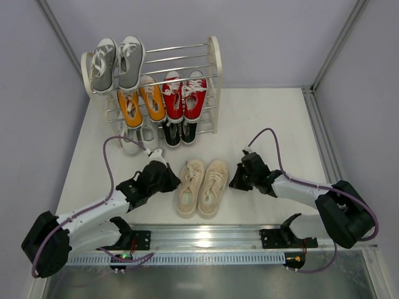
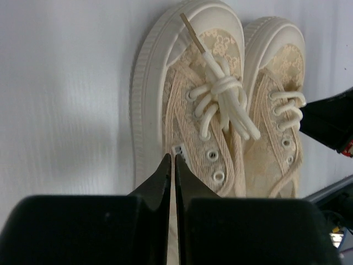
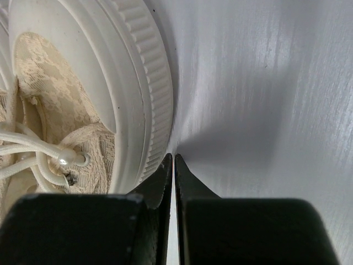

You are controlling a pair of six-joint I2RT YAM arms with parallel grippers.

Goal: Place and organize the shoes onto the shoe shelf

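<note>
Our left gripper (image 2: 171,163) is closed on nothing, its tips at the outer edge of the left beige shoe (image 1: 189,187); the right beige shoe (image 1: 214,185) lies just past it; our right gripper (image 3: 171,161), likewise closed and empty, sits beside that shoe's sole; the shoe shelf (image 1: 215,75) stands ahead of both grippers, holding the grey shoes (image 1: 117,62), orange shoes (image 1: 142,103) and red shoes (image 1: 184,96).

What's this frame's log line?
left gripper shut, empty | right gripper shut, empty | beige shoes on table between them | other pairs on shoe shelf
</note>
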